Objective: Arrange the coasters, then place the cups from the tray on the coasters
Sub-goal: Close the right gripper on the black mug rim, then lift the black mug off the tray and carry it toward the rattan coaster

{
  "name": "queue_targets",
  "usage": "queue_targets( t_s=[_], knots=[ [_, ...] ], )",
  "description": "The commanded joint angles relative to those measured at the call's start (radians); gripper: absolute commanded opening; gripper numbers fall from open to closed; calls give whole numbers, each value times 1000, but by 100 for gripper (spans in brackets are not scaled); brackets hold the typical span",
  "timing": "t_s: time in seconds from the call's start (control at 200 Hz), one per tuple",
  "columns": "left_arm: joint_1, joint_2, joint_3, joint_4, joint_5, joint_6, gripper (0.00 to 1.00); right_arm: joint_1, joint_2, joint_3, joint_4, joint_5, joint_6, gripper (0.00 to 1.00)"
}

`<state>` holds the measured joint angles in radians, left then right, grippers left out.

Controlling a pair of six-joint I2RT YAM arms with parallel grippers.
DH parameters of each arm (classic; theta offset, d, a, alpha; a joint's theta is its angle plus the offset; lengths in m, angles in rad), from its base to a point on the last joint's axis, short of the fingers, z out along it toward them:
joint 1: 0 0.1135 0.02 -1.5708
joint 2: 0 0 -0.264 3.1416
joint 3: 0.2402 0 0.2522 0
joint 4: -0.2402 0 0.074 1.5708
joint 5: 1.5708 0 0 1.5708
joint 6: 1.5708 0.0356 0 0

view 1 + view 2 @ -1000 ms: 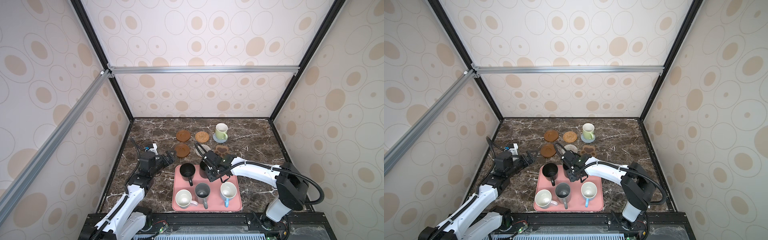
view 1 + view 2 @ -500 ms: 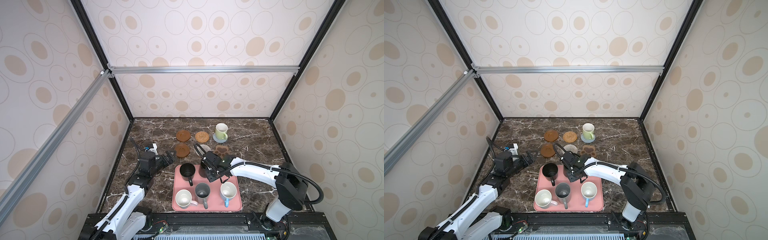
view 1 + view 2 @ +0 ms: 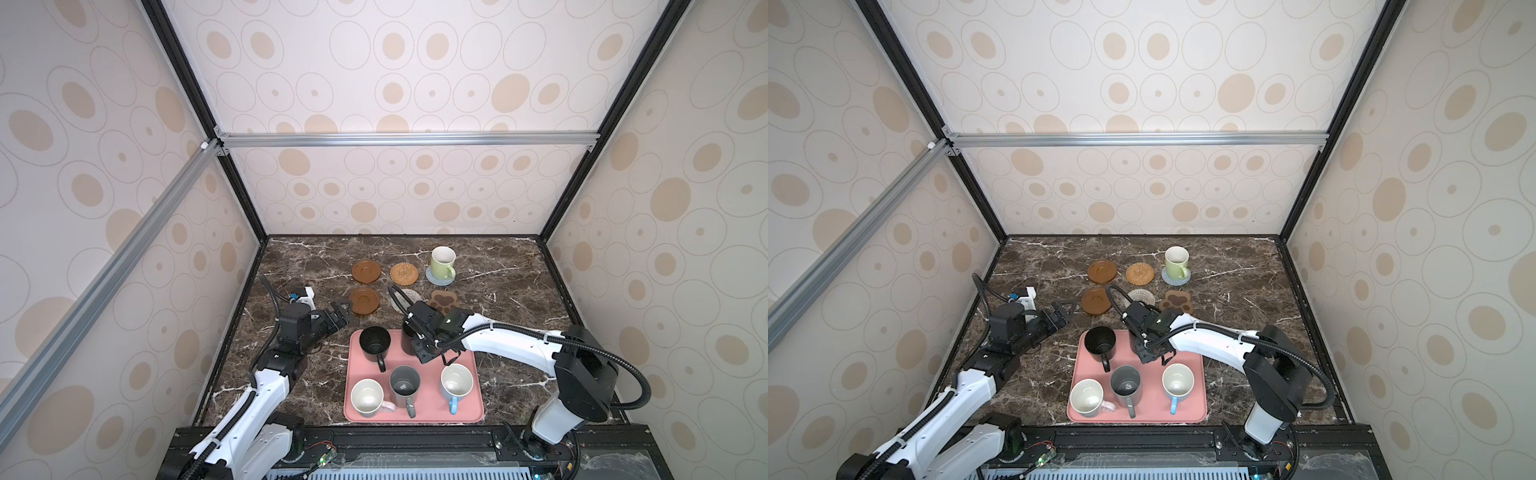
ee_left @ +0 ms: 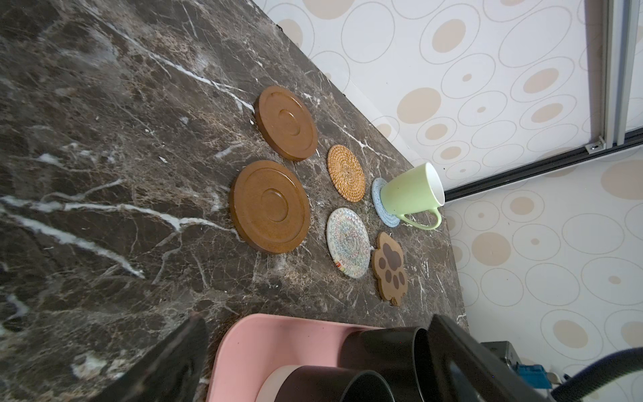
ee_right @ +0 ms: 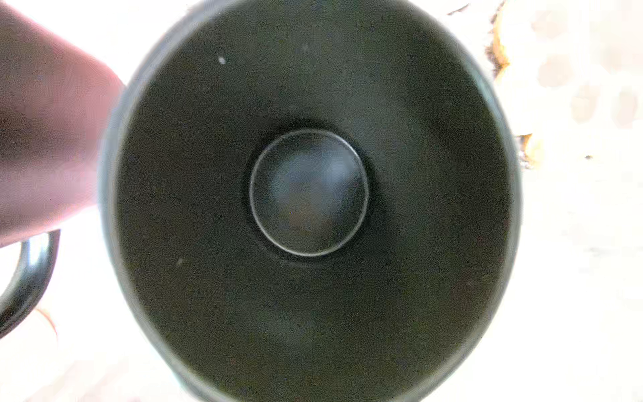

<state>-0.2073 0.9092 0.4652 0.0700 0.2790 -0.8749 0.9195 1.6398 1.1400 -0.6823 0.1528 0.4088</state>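
Note:
Six coasters lie in two rows beyond the pink tray: two brown discs, a rattan one, a whitish woven one, a paw and a blue-grey one under the light green cup. My right gripper is shut on a black cup at the tray's far side; the right wrist view looks straight down into it. Another black cup, a grey, a white and a light blue one stand on the tray. My left gripper hovers open, left of the tray.
Patterned walls enclose the dark marble table on three sides. The right arm's black cable loops over the whitish coaster. A black frame rail runs along the front edge.
My right gripper's jaws have closed on the black cup at the tray's far side. The left arm has not moved.

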Motion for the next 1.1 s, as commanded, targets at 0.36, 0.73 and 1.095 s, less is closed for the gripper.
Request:
queue_targets(
  t_s=[0.36,0.73,1.095],
  knots=[
    [6,-6,15,11,-4,5,100,-1,-77,95,-17,59,-28,12],
    [7,-42,-3,-2,-18,-2,100,-7,-27,182,-24,96,-107,12],
    [6,-46,-5,-3,-15,-1,100,-62,50,292,0,82,-186,12]
  ],
)
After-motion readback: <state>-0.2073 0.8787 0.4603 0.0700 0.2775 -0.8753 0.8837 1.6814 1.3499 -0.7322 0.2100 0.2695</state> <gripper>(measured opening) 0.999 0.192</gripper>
